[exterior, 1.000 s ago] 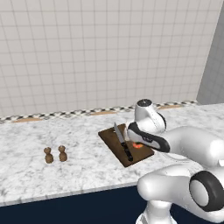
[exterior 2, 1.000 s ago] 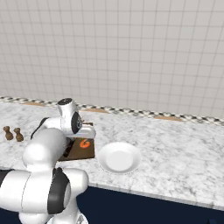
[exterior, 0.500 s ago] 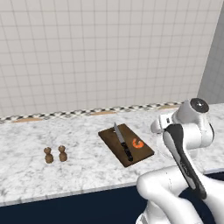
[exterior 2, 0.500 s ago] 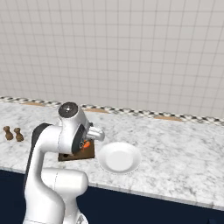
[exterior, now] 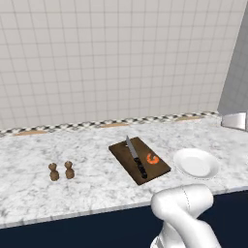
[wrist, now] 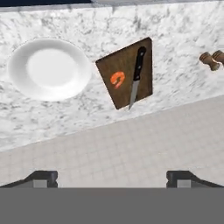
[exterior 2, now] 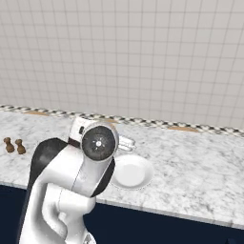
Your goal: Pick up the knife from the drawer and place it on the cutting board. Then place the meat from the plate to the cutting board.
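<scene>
Knife: I see the knife lying flat on the cutting board, blade toward the wall, black handle toward the counter edge.
Meat: the meat sits on the same board, just beside the knife's handle end and apart from it.
Plate: the plate stands bare, near the board on the marble counter.
Jaws: in the hand view my gripper looks down from high above, its tips wide apart with nothing between them.
Progress: I judge both placements done (knife and meat are each on the board).
Knife handling: stiff, thin and low to the wood, with a smooth blade that would probably slip; if I had to move it I would take the riveted handle, across its narrow width.
Meat handling: small, curled and probably soft and light; I would pinch it gently across the thick of the curl.
Board handling: rigid and flat, likely to slide on the polished stone if nudged.
Bystanders: two wooden shakers stand well apart from the board.
</scene>
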### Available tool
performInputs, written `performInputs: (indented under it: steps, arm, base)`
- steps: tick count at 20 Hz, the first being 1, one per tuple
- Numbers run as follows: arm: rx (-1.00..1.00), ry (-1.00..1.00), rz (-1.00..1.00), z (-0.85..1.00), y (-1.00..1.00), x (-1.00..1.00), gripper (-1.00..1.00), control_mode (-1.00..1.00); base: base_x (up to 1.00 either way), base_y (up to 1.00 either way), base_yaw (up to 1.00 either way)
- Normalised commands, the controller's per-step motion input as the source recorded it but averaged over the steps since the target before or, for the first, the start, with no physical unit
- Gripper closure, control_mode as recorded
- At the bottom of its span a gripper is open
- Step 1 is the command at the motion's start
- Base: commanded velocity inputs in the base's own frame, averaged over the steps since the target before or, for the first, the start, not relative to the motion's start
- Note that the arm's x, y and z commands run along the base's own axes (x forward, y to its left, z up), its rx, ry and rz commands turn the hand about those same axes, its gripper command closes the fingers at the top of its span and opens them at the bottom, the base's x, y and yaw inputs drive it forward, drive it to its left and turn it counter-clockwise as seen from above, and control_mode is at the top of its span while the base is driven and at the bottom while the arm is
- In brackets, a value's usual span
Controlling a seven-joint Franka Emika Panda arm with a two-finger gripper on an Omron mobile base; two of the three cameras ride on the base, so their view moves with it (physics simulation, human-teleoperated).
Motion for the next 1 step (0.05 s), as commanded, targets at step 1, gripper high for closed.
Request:
performInputs:
  steps: [1]
  arm:
    - [0.00, -0.01, 0.00, 0.00, 0.00, 0.00, -1.00, -1.00]
  base:
    - [0.00, 0.00, 0.00]
